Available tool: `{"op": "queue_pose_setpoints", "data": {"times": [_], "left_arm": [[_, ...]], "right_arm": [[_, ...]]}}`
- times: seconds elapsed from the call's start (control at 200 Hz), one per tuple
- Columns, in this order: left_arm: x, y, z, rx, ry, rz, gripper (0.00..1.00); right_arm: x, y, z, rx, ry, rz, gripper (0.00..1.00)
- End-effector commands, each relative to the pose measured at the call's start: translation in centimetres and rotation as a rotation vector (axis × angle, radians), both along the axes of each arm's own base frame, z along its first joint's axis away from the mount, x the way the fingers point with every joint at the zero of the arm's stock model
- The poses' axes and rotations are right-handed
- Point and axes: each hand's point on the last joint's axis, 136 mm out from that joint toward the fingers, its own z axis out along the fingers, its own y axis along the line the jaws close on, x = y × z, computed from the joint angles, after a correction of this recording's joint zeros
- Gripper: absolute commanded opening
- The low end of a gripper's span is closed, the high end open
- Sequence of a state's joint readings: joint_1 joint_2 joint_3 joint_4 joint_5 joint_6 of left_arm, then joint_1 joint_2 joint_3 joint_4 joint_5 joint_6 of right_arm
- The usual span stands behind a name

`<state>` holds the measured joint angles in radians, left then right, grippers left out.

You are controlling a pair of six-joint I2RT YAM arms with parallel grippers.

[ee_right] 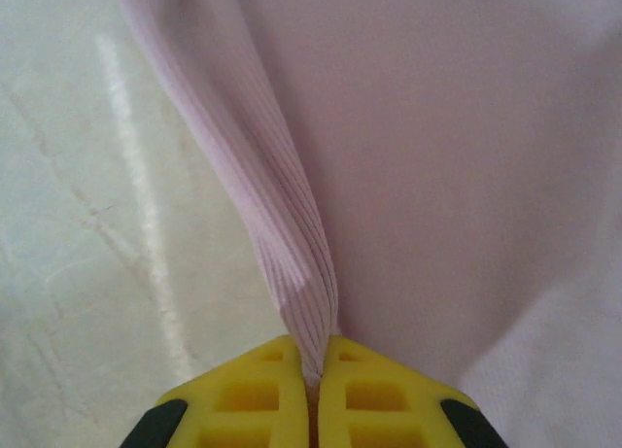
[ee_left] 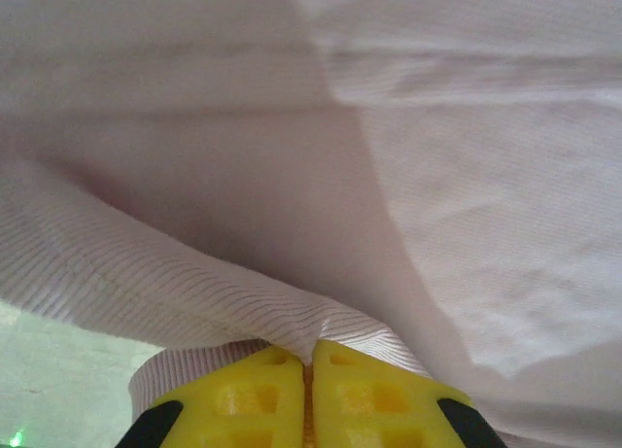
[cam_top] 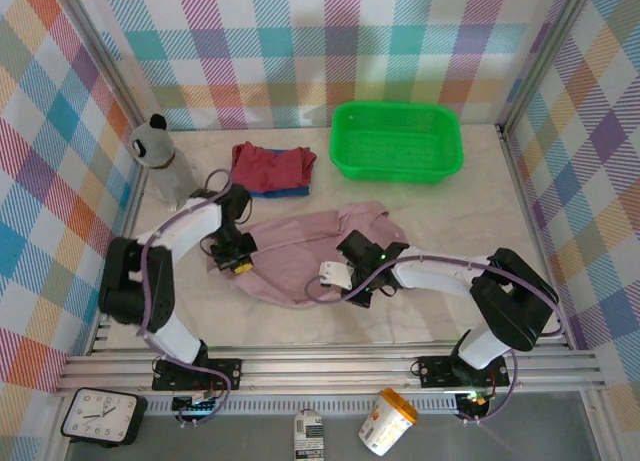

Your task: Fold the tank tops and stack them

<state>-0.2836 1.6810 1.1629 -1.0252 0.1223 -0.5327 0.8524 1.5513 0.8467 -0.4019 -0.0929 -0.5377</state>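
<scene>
jaws on both arms were pressed together on cloth. your left gripper (cam_top: 236, 253) pinched a ribbed hem of the pale pink tank top (cam_top: 300, 249) at its left end. your right gripper (cam_top: 341, 273) pinched a ribbed fold on its near side, closer to the right end. in the left wrist view the hem bunched right at the yellow tips (ee_left: 309, 359). in the right wrist view a narrow ridge of cloth rose out of the tips (ee_right: 316, 361), with bare worktop (ee_right: 87, 205) to one side.

the pink top lay mid-worktop, its long axis running left to right between your two grips. nearly all of its body spread away from both jaws, toward the far edge. so the fold looked set to turn on that: the loose cloth lay beyond the grips, not under them.

the dark red tank top (cam_top: 272, 163) sat folded on the royal blue tank top (cam_top: 270, 192) toward the far left corner. your left arm was the nearer one to that stack. the green basket (cam_top: 397, 108) stood toward the far right corner, close beside the stack.
</scene>
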Motion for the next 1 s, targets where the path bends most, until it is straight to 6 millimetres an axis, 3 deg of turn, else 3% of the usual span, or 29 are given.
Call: {"op": "queue_pose_setpoints", "data": {"times": [0.0,0.255,0.33,0.42,0.51,0.595,0.745,0.815,0.87,0.995], "left_arm": [[1.8,-0.9,0.2,0.052,0.034,-0.132,0.11],[6.9,-3.9,-1.7,0.075,0.074,-0.265,0.22],[7.8,-3.9,-0.7,0.092,0.046,-0.273,0.34],[8.1,-3.0,2.0,0.136,-0.007,-0.274,0.41],[6.9,-1.9,4.6,0.153,-0.055,-0.235,0.47],[4.2,-0.9,5.6,0.146,-0.06,-0.178,0.48],[-1.1,-2.2,3.7,0.002,-0.076,-0.032,0.43],[-3.0,-1.7,2.4,0.017,-0.068,0.003,0.41],[-3.3,-1.0,1.8,0.033,-0.091,0.032,0.4],[-2.0,0.0,0.6,0.016,-0.15,0.091,0.37]], "right_arm": [[0.6,0.7,2.5,0.083,0.082,-0.054,0.07],[4.2,-1.0,1.3,0.075,0.256,-0.267,0.04],[5.0,-1.6,0.5,0.062,0.297,-0.335,0.02],[5.6,-2.4,-0.1,0.05,0.35,-0.405,0.01],[6.1,-2.9,-0.6,0.039,0.393,-0.452,0.0],[6.5,-3.2,-1.0,0.025,0.407,-0.475,0.0],[6.5,-3.1,-1.1,0.025,0.42,-0.48,0.0],[6.6,-3.1,-1.0,0.026,0.422,-0.483,0.0],[6.6,-3.1,-1.0,0.026,0.423,-0.482,0.0],[6.6,-3.2,-1.1,0.025,0.425,-0.487,0.0]]}}
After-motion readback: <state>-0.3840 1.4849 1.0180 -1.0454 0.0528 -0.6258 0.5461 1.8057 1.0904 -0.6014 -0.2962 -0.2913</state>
